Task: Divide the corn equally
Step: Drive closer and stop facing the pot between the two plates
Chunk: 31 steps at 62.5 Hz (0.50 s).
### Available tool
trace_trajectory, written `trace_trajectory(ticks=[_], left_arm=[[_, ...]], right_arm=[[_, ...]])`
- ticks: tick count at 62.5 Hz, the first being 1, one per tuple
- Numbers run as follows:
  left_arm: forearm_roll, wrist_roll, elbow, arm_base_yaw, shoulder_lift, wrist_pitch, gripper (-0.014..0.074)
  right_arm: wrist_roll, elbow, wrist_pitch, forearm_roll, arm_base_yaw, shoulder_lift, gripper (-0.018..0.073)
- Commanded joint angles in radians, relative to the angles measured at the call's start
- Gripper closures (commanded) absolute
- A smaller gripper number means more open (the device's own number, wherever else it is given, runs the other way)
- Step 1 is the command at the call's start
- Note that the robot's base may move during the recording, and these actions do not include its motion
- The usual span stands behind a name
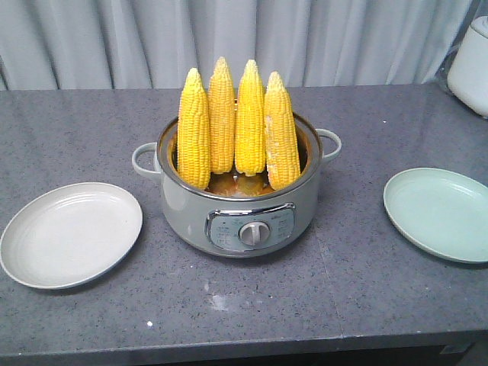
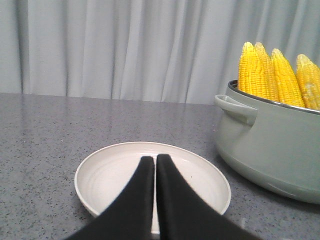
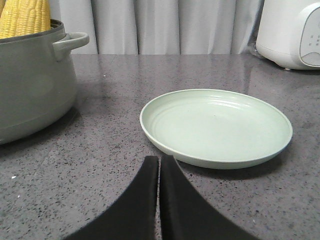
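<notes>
A grey speckled desk (image 1: 343, 290) runs in front of a pale curtain (image 1: 114, 38). The corn (image 1: 250, 118), four cobs, stands upright with tips up, packed side by side in the pot (image 1: 229, 206) at the middle of the desk; none is shared out yet. The pot sits between two bare plates, a white plate (image 1: 72, 232) on my left and a green plate (image 1: 438, 213) on my right, I judge so each can take two cobs. My left fingers (image 2: 140, 200) point across the white plate, pressed together and holding nothing. My right fingers (image 3: 177, 205), also closed and empty, sit just short of the green plate.
</notes>
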Motion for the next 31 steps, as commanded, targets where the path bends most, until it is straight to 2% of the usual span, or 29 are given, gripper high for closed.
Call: trace_trajectory(ticks=[1, 31], left_arm=[[-0.003, -0.007, -0.001, -0.004, 0.015, -0.06, 0.0603], [-0.003, -0.007, -0.001, -0.004, 0.015, -0.06, 0.0603]], right_arm=[[-0.002, 0.01, -0.058, 0.0, 0.001, 0.015, 0.0565], [-0.002, 0.01, -0.058, 0.0, 0.001, 0.015, 0.0565]])
